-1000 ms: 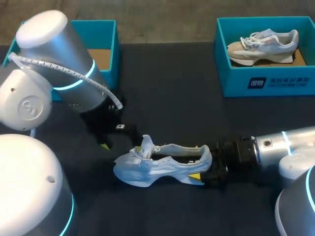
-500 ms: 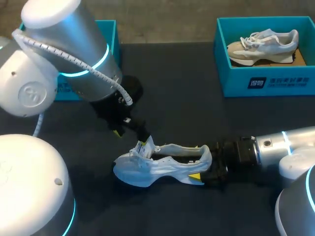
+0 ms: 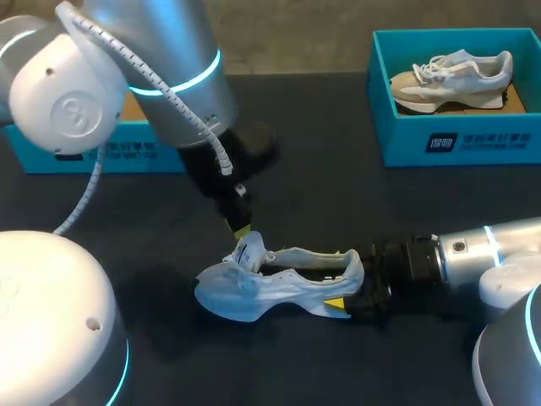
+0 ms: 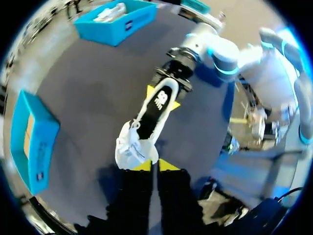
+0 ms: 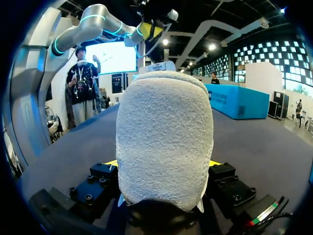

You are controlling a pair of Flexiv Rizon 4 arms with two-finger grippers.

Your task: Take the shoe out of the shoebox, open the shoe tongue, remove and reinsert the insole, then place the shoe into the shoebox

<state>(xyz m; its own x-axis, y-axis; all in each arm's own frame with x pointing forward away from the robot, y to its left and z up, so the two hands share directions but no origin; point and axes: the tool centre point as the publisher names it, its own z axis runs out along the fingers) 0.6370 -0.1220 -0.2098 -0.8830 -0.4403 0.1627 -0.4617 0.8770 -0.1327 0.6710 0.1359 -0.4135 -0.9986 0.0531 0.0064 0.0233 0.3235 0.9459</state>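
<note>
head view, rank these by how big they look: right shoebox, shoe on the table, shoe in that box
1. right shoebox
2. shoe on the table
3. shoe in the box; farther from the camera, so true sizes may match

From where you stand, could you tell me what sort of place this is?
Probably a robot shoe-handling bench: a dark table, a teal shoebox holding a beige shoe, a white shoe lying out.

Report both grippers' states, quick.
Left gripper: shut, nothing held, fingers above the tongue.
Right gripper: holding the shoe, at its heel.
</note>
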